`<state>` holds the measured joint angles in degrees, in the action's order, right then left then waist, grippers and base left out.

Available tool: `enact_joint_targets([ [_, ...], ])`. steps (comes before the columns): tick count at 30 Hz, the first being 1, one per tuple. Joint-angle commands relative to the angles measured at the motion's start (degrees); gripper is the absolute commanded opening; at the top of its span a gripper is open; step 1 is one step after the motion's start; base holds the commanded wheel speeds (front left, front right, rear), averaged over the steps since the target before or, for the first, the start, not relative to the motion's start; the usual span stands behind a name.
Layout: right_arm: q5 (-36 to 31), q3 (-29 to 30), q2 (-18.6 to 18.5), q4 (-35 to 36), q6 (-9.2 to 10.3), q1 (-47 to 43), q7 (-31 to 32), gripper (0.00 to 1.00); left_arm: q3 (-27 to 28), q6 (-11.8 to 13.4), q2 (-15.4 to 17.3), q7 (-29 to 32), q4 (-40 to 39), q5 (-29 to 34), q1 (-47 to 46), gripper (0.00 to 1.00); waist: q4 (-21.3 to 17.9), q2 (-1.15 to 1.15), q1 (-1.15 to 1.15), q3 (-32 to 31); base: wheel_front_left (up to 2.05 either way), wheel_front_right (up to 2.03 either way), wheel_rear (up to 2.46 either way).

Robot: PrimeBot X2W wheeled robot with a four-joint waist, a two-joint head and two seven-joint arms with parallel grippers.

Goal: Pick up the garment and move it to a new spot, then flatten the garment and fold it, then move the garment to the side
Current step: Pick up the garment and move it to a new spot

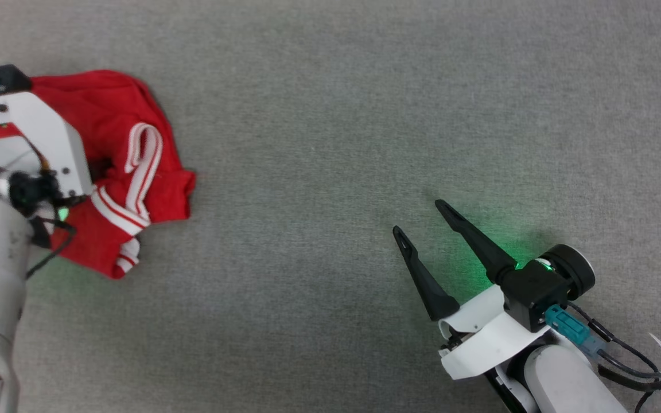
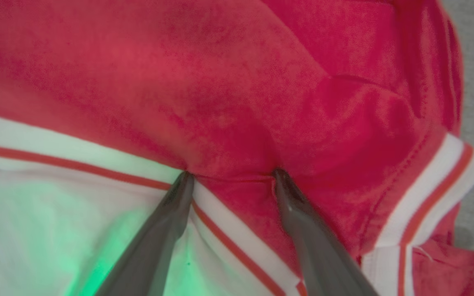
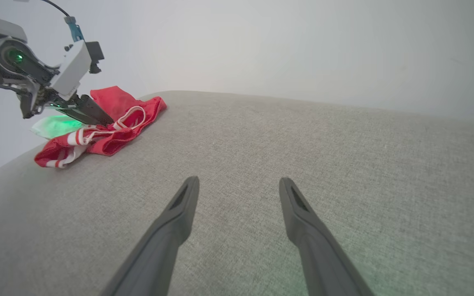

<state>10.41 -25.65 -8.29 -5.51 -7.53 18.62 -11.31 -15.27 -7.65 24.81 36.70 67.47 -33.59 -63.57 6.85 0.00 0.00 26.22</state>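
The garment (image 1: 115,115) lies crumpled at the far left of the grey cloth surface, red with white-and-red striped trim. My left arm's white wrist housing (image 1: 49,137) hangs over it and hides the fingers. In the left wrist view my left gripper (image 2: 232,174) is open, both fingertips pressed down into the garment (image 2: 228,82), with a ridge of red cloth between them. My right gripper (image 1: 419,218) is open and empty over bare surface at the lower right, far from the garment. The right wrist view shows the garment (image 3: 109,135) at the left, with the left gripper (image 3: 97,117) dipping into it.
The grey cloth surface (image 1: 365,115) stretches wide between the garment and my right gripper (image 3: 239,181). Its far edge (image 3: 303,102) meets a pale wall, and its left edge falls away just past the garment.
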Motion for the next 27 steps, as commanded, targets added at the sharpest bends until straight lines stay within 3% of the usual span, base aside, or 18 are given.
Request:
enact_joint_targets([
  [1,-0.3,0.0,0.1,0.4,0.08,0.9,0.1,1.0,-0.9,0.4,-1.4,1.8,3.6,-0.1,4.7,1.0,-1.8,0.0,0.0,2.2,0.0,0.0,0.0],
  [9,-0.9,0.4,0.6,2.5,0.08,0.1,0.7,1.0,-0.5,0.3,-5.2,1.1,5.1,-3.7,7.3,1.0,-2.3,0.0,0.0,2.7,0.0,0.0,0.0],
  [10,-1.0,0.4,0.7,2.7,0.08,0.0,0.7,1.0,-0.5,0.3,-5.5,1.6,4.9,-4.1,7.6,0.85,-2.3,0.0,0.0,2.6,0.0,0.0,0.0],
  [11,-1.0,0.3,0.7,2.8,0.08,-0.2,0.7,1.0,-0.6,0.2,-5.9,2.0,4.4,-4.8,7.9,0.37,-2.3,0.0,0.0,2.4,0.0,0.0,0.0],
  [12,-1.0,0.2,0.8,2.9,0.08,-0.2,0.8,1.0,-0.7,0.2,-6.0,2.3,3.8,-5.5,8.1,0.06,-2.3,0.0,0.0,2.2,0.0,0.0,0.0],
  [13,-0.9,0.2,0.8,3.0,0.08,-0.3,0.8,1.0,-0.8,0.1,-6.1,2.5,3.1,-6.2,8.2,0.0,-2.3,0.0,0.0,2.0,0.0,0.0,0.0],
  [19,-0.4,0.4,1.2,2.5,0.08,-0.7,0.3,1.0,-2.0,0.0,-3.5,-3.2,-1.6,-8.0,7.8,0.0,-2.7,0.0,0.0,0.0,0.0,0.0,0.0],
  [27,0.9,1.4,2.4,0.1,0.08,-2.4,-1.2,1.0,-7.9,-0.1,-1.2,-12.1,-8.9,-7.5,6.5,0.0,-3.9,0.0,0.0,-5.3,0.0,0.0,0.0],
])
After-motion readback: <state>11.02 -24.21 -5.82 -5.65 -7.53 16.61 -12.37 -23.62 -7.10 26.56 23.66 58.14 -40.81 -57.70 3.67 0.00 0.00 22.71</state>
